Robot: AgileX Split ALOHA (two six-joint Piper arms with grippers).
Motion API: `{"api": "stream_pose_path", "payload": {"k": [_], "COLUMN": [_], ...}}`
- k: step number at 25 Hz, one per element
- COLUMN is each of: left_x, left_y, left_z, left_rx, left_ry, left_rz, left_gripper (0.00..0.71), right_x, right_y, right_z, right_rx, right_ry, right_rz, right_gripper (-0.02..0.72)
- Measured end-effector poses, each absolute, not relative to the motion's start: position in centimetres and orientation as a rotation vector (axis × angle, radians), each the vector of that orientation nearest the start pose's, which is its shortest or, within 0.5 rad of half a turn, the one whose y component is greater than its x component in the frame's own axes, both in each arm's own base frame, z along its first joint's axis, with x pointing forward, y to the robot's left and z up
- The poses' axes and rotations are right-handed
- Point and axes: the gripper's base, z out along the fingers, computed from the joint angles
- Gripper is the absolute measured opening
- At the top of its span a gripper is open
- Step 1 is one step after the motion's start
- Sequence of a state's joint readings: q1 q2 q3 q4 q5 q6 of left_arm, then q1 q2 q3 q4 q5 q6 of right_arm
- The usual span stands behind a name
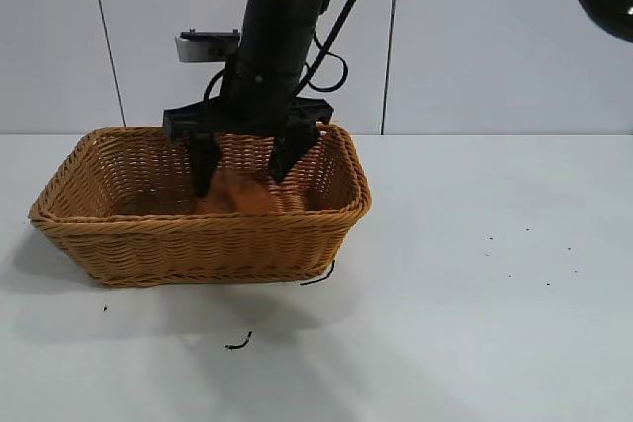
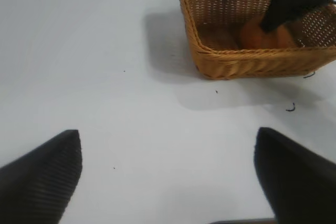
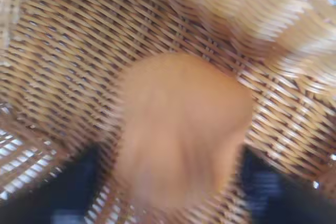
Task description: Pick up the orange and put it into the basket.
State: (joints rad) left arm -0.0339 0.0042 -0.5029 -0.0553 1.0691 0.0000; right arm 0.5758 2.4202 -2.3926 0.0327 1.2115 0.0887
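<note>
The orange (image 1: 235, 195) is lying inside the basket (image 1: 198, 244) on the table (image 1: 475, 294), between the spread, open fingers of the right gripper (image 1: 242, 170) reaching down into it, while the left gripper (image 2: 168, 182) is hovering open over bare table well apart.

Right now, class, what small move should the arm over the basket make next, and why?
Probably lift the right gripper straight up and out. Its fingers stand spread on either side of the orange, which already sits down inside the basket, so little seems left to do. The left gripper hangs open over bare table, away from the basket.
</note>
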Motion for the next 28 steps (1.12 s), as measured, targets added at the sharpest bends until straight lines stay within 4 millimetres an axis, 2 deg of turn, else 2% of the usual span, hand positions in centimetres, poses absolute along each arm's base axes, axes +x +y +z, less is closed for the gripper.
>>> {"api": "stream_pose_path", "payload": {"k": [4,8,10,14,17,21,28], "left_x": [-0.5,-0.5,-0.5,-0.5,-0.5,-0.5,-0.5], "left_y": [-0.4,-0.4,-0.4,-0.4,-0.4,-0.4,-0.4], "left_z": [27.8,27.7,27.7,27.8,27.8,27.8,27.8], "left_rx": [0.038,0.038,0.038,0.038,0.038,0.038,0.038], "left_ry": [2.054,2.054,2.054,2.053,2.053,2.053,2.053], "left_rz": [-0.087,-0.086,-0.086,-0.086,-0.086,-0.086,-0.086], "left_gripper": [0.639,0.639,0.639,0.639,0.639,0.639,0.639], "right_x": [46.2,49.1,50.3,51.8,52.2,52.4,51.7], "right_y": [24.8,18.5,14.7,8.1,4.5,2.3,2.2], "right_z": [24.1,24.1,24.1,24.1,24.1,24.1,24.6], "right_rx": [-0.536,-0.367,-0.268,-0.094,0.001,0.066,0.078], "right_ry": [2.661,2.681,2.689,2.698,2.7,2.7,2.714], "right_rz": [0.189,0.12,0.088,0.043,0.033,0.041,0.078], "right_gripper": [0.694,0.694,0.694,0.694,0.694,0.694,0.694]}}
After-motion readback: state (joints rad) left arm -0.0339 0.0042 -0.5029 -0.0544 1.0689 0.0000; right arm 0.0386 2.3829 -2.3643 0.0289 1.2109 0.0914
